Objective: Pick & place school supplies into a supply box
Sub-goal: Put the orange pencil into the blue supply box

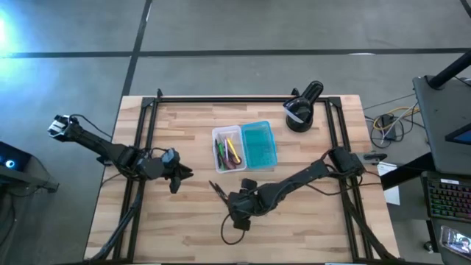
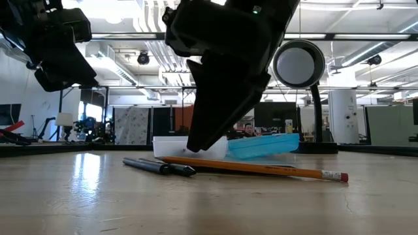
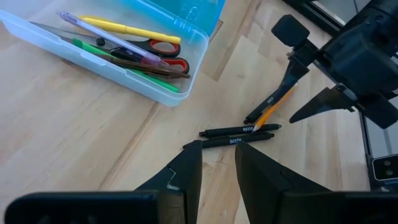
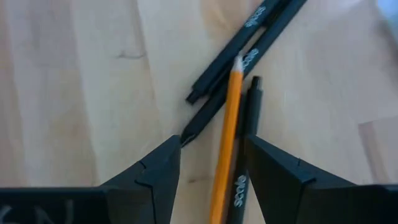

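The long orange wooden pencil (image 4: 227, 143) lies on the wooden table (image 1: 309, 221) in front of the supply box, across three slim black pens (image 3: 239, 135), between my open right fingers. My right gripper (image 4: 208, 165) hovers low over it, jaws part open and holding nothing. I judge the step is grasping: next I must descend and close on the pencil only. The pens carry white print reading "scale". The clear plastic supply box (image 1: 216, 136) already holds red-handled scissors (image 3: 163, 55). My left gripper (image 3: 217, 168) waits near, narrowly open.
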Robot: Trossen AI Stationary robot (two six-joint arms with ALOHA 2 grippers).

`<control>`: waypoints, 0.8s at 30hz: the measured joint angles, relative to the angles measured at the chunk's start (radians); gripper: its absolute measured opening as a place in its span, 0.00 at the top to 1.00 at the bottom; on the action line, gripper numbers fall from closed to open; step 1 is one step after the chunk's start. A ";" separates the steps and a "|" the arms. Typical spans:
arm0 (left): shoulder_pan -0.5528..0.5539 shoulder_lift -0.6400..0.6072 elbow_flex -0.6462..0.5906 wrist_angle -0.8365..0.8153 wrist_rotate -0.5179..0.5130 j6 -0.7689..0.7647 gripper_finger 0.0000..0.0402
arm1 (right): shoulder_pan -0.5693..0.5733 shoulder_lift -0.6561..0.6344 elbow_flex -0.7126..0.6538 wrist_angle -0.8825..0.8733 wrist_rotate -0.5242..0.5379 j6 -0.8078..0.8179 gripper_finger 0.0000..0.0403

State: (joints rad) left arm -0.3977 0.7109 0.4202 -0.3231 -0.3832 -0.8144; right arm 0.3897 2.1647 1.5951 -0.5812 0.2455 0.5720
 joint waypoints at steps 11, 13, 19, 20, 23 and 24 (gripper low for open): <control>0.000 0.000 0.000 0.000 0.000 0.000 0.80 | -0.004 0.000 0.000 -0.010 0.011 0.001 0.64; 0.000 0.000 0.000 0.000 0.000 0.000 0.80 | -0.004 0.000 -0.002 -0.009 0.011 0.001 0.66; 0.000 0.000 0.000 0.000 0.000 0.000 0.80 | -0.004 0.002 -0.015 -0.010 0.008 0.007 0.67; 0.000 0.000 0.000 0.000 0.000 0.000 0.80 | -0.004 0.002 -0.015 -0.010 0.008 0.007 0.67; 0.000 0.000 0.000 0.000 0.000 0.000 0.80 | -0.004 0.002 -0.021 -0.006 0.009 0.008 0.64; 0.000 0.000 0.000 0.000 0.000 0.000 0.80 | -0.004 0.002 -0.027 -0.007 0.009 0.009 0.63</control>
State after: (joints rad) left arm -0.3977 0.7109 0.4202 -0.3229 -0.3832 -0.8143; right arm 0.3859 2.1666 1.5682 -0.5880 0.2543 0.5812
